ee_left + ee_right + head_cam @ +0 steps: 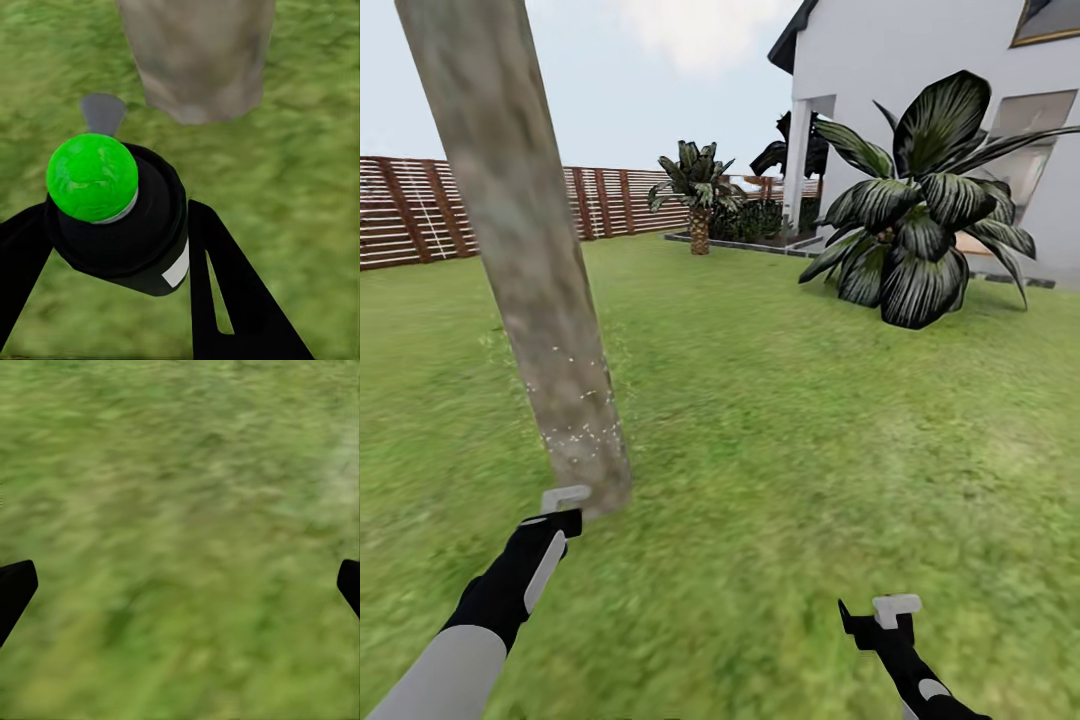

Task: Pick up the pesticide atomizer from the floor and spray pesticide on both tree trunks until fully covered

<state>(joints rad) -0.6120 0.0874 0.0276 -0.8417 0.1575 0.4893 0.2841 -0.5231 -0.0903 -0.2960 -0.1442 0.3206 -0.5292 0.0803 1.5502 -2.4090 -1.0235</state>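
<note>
The pesticide atomizer (124, 240), a black bottle with a white label and a green top, sits between the black fingers (225, 285) of my left gripper (116, 217), which is shut on it. In the head view my left gripper (563, 508) is just in front of the base of the tree trunk (525, 250), a thick mottled grey-tan column leaning up to the left. Tiny white pesticide specks (578, 432) dot the trunk's lower part. The trunk's base (199, 60) is close ahead in the left wrist view. My right gripper (882, 618) hangs open over bare grass (180, 510).
Green lawn (810, 450) spreads all round. A brown slat fence (420, 210) runs along the back left. A short palm (700, 190) stands at the back, a large dark broad-leaved plant (920, 230) at the right, and a white house (920, 70) behind it.
</note>
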